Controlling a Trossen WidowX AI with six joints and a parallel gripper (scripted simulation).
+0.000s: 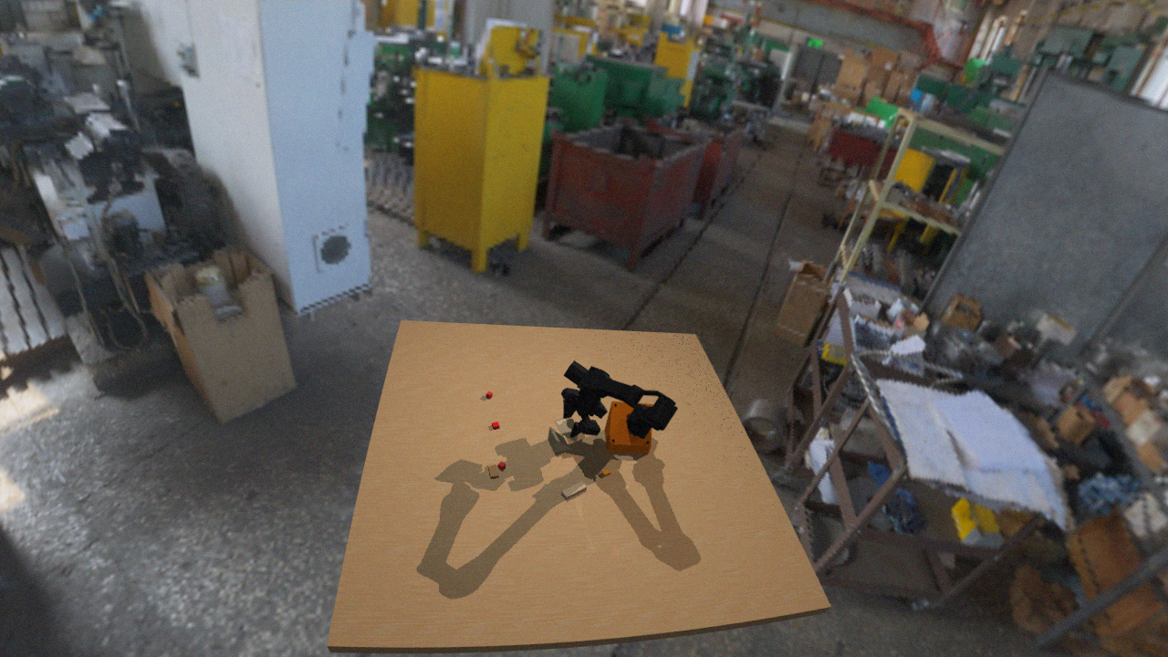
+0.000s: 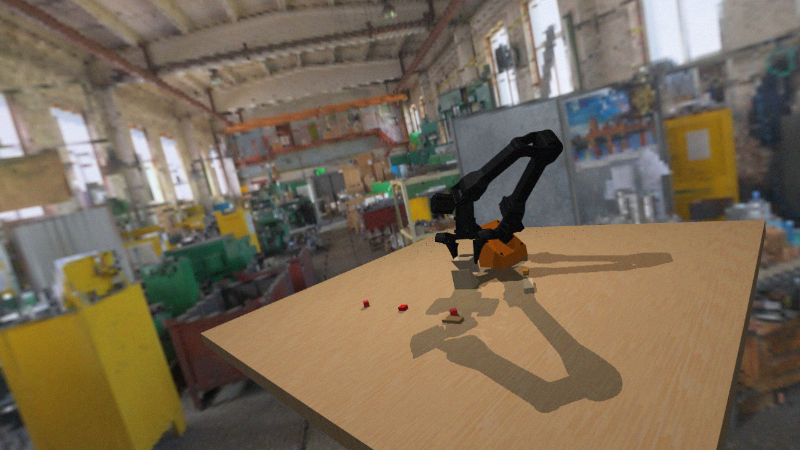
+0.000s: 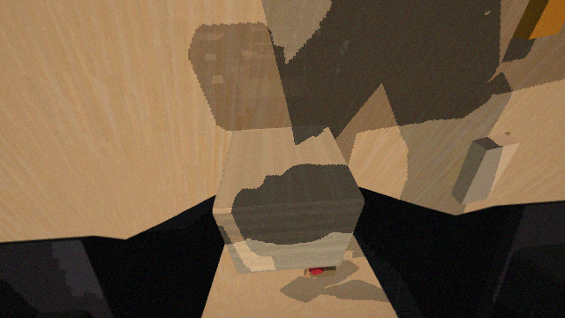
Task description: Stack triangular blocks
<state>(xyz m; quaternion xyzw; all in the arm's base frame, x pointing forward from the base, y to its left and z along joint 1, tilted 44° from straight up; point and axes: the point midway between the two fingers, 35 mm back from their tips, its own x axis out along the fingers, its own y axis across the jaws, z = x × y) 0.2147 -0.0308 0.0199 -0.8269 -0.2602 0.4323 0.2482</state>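
Observation:
My gripper (image 1: pixel 576 416) (image 2: pixel 465 257) (image 3: pixel 285 194) is shut on a pale wooden triangular block (image 1: pixel 564 425) (image 2: pixel 465 262) (image 3: pixel 282 221), holding it by its ends. The held block is just above the lower triangular block (image 1: pixel 556 443) (image 2: pixel 464 279), which stands on the table (image 1: pixel 457 604) (image 2: pixel 671 313) in front of the arm's base. In the exterior view the two blocks look close together, one over the other; I cannot tell whether they touch. In the wrist view the held block hides the lower one.
Red cubes (image 1: pixel 489 395) (image 2: pixel 366 304), (image 1: pixel 495 425) (image 2: pixel 402 307), (image 1: pixel 502 465) (image 2: pixel 453 311) and a flat tan piece (image 1: pixel 493 472) (image 2: pixel 452 320) lie farther out. A pale bar (image 1: pixel 574 491) (image 2: pixel 528 286) (image 3: pixel 478 170) and an orange block (image 1: pixel 605 473) (image 2: pixel 525 271) (image 3: pixel 547 22) lie near the base.

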